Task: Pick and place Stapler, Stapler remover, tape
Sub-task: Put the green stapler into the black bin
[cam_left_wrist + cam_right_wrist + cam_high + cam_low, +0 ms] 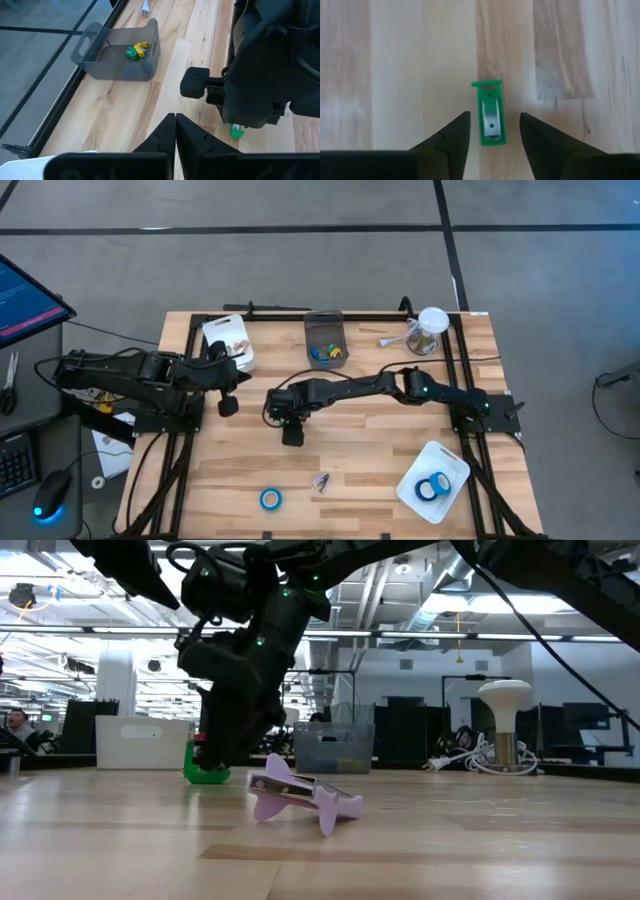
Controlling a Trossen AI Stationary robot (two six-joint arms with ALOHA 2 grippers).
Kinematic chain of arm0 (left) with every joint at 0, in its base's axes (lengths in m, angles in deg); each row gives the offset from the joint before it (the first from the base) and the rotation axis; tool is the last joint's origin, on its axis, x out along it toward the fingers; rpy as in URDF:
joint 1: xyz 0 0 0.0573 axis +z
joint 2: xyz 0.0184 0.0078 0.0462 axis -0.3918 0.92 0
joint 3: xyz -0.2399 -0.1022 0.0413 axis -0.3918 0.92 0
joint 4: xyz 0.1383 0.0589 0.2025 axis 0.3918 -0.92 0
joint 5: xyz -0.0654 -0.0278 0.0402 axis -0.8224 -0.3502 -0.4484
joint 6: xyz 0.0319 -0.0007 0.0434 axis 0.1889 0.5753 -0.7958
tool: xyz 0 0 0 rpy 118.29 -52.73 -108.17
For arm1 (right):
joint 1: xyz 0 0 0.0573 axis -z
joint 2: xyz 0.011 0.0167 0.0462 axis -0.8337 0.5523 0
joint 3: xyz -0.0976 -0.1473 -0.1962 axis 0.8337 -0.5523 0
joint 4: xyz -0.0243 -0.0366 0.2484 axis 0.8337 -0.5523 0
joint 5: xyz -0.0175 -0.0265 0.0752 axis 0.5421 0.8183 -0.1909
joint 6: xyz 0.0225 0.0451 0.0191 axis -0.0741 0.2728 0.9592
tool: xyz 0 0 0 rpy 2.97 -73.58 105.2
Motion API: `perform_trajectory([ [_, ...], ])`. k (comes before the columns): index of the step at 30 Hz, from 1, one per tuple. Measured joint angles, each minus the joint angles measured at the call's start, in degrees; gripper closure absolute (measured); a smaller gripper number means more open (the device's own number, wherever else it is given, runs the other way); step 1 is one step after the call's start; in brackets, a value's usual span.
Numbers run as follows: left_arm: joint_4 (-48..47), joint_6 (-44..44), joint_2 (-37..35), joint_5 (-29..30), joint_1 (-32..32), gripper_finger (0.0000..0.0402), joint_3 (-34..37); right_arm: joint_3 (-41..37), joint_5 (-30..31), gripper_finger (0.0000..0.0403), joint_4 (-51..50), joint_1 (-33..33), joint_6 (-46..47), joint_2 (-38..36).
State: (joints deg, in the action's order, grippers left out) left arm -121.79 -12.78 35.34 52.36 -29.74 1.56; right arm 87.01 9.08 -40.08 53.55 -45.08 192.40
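A small green stapler (491,120) lies flat on the wooden table near its middle, metal plate up. My right gripper (493,117) hangs over it, open and pointing down, with one finger on either side and a gap to each. In the high view my right gripper (291,435) hides the stapler; the low view shows the stapler's green end (205,773) under the fingers. The pink stapler remover (300,798) lies near the front edge. One blue tape roll (270,498) lies flat on the table beside it. My left gripper (175,122) waits shut at the left.
A white tray (448,463) at the front right holds two blue tape rolls (432,487). At the far edge stand a grey bin (325,340) with small coloured items, a white container (228,340) and a clear jar (430,330). Bare wood surrounds the stapler.
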Motion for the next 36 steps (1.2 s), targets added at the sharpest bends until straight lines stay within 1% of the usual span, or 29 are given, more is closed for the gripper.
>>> perform_trajectory([
  [7,0.00,0.02,0.01,-0.01,0.00,0.0398,0.00,0.00,-0.02,0.0293,-0.17,0.06,0.02,-0.02],
  [22,0.00,0.22,0.00,-0.02,0.00,0.0398,0.00,0.02,0.00,0.0371,-0.09,0.09,0.08,-0.08],
  [25,0.00,0.22,-0.01,0.00,0.01,0.0398,0.00,0.02,0.00,0.0377,-0.11,0.09,0.02,-0.11],
  [31,-0.02,0.22,-0.01,-0.02,-0.01,0.0398,0.00,0.02,0.01,0.0366,-0.42,0.74,0.02,-1.39],
  [34,-0.10,0.22,0.00,-0.01,0.01,0.0398,0.00,0.28,0.05,0.0373,-0.38,1.62,0.00,-2.30],
  [36,-0.15,0.22,0.00,-0.02,-0.01,0.0398,0.00,1.08,0.17,0.0378,-2.38,2.28,-0.02,-2.84],
])
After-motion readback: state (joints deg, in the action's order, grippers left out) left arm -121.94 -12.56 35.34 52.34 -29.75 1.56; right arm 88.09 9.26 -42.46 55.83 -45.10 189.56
